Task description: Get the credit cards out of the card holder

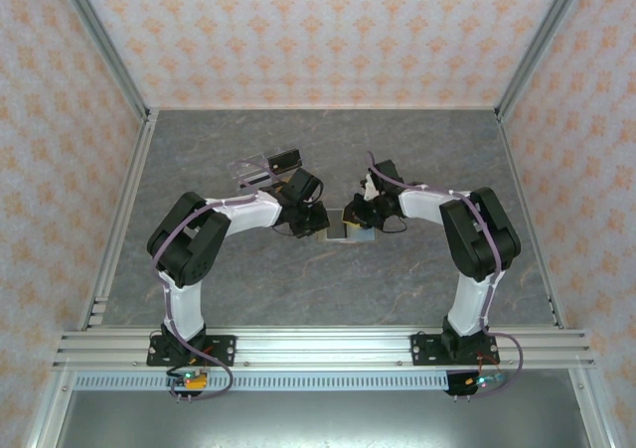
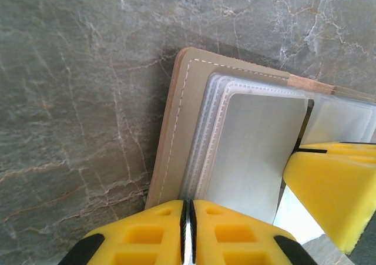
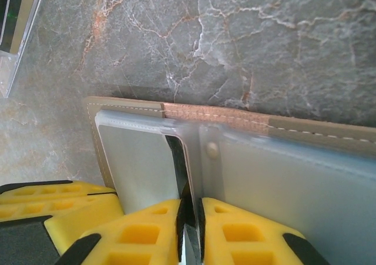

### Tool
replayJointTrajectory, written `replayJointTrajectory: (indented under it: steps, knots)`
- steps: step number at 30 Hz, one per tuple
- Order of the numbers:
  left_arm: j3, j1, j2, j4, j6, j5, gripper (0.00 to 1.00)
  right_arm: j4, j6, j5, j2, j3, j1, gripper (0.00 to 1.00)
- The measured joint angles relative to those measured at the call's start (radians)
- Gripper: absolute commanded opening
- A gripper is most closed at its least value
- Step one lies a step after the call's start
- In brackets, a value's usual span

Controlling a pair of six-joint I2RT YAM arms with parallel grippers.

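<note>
The grey marbled desk (image 1: pixel 248 289) carries both arms, bent inward so they meet at its middle: the left arm (image 1: pixel 194 239) from the left, the right arm (image 1: pixel 477 234) from the right. A clear tray (image 1: pixel 260 168) lies just beyond the left arm's wrist. Between the two wrists the holder (image 2: pixel 175 136) lies open and flat on the desk, tan lining up, with a stack of clear sleeves (image 2: pixel 252 141) on it.

The left pincer (image 2: pixel 188 215) has its fingers together, tips at the near edge of the sleeves. Whether it grips one I cannot tell. The right pincer (image 3: pixel 191 218), just beside it, is slightly open, astride the edge of the sleeves at the holder's fold.
</note>
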Motion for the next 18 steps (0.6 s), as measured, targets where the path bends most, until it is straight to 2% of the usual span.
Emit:
replayJointTrajectory:
  steps: [8, 18]
  knots:
    - [0.008, 0.001, 0.000, -0.017, 0.005, 0.003, 0.15, 0.016, -0.016, -0.005, -0.003, -0.011, -0.005, 0.07]
    - [0.011, 0.001, -0.010, -0.049, 0.027, -0.016, 0.20, 0.014, -0.015, -0.001, -0.058, -0.051, -0.011, 0.03]
